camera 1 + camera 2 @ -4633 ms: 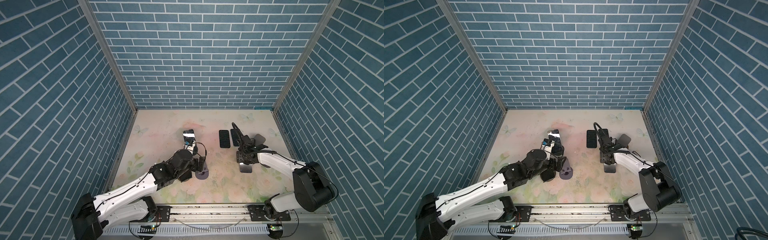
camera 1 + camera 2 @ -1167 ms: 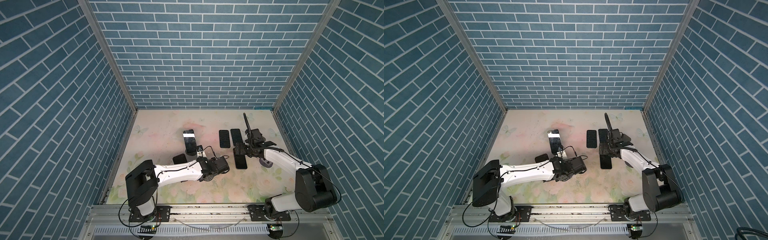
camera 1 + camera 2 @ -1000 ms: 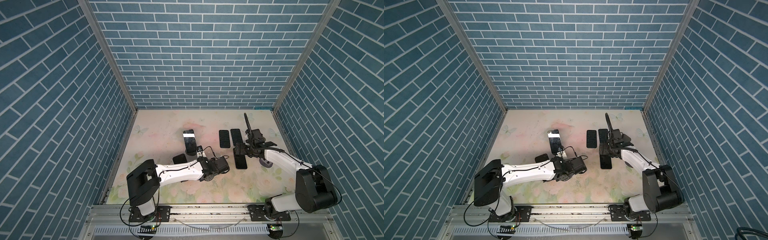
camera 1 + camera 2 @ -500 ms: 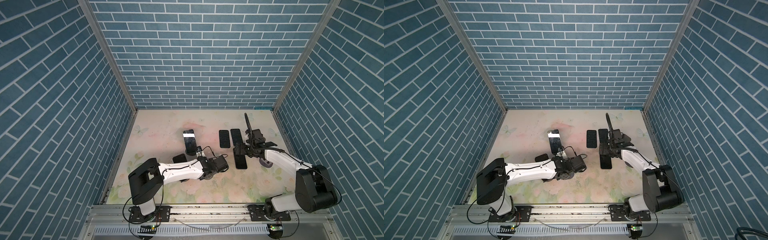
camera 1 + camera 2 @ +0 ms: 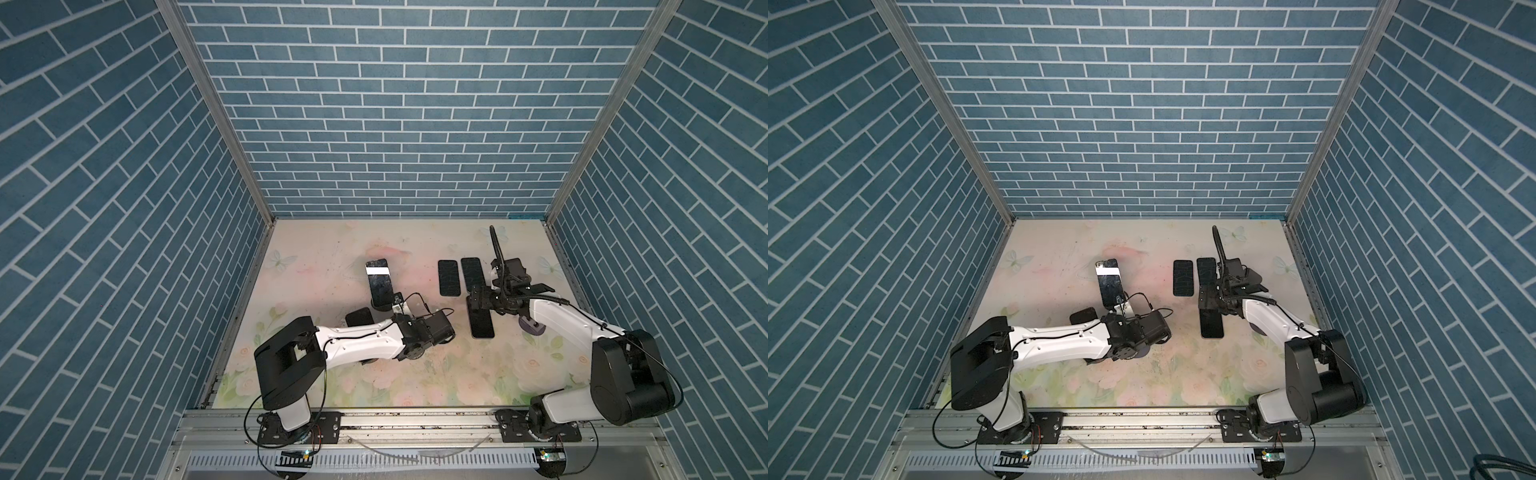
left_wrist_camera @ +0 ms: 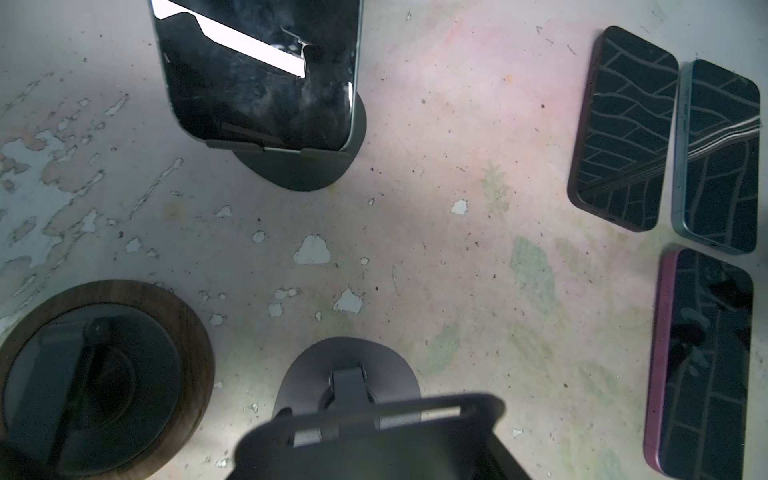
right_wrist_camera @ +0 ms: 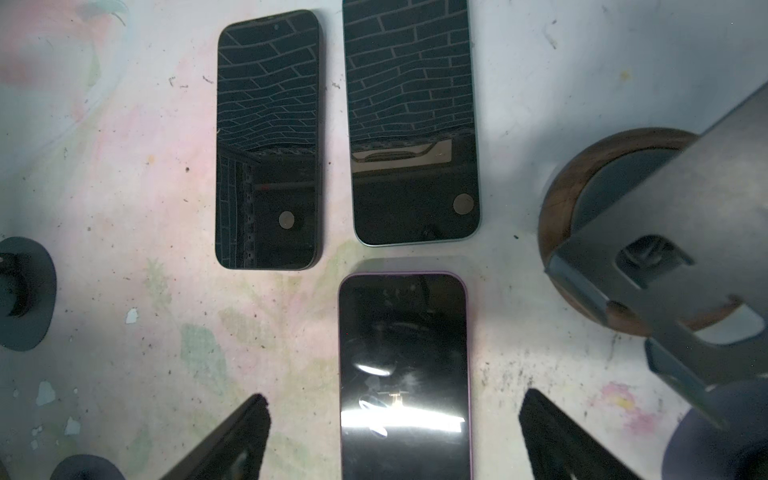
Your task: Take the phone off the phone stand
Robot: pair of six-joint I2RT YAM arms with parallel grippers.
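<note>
A black phone (image 5: 379, 282) with a bright reflection leans upright in a dark grey phone stand (image 5: 385, 308); the left wrist view shows this phone (image 6: 257, 83) and its stand's base (image 6: 307, 170). My left gripper (image 5: 441, 331) lies low in front of it and to the right, shut on the plate of a second, empty grey stand (image 6: 386, 365). My right gripper (image 7: 392, 419) hangs open over a purple-edged phone (image 7: 405, 353) lying flat, one finger on either side and not touching it.
Two more black phones (image 5: 449, 277) (image 5: 473, 271) lie flat side by side behind the purple one (image 5: 481, 323). A round wood-rimmed stand (image 6: 99, 374) sits left of my left gripper. Another wood-rimmed stand (image 7: 582, 178) is under my right arm.
Within the last second my left gripper's jaws have closed on the empty stand. Earlier, the right gripper laid the purple phone flat and opened. Only the right arm is now still.
</note>
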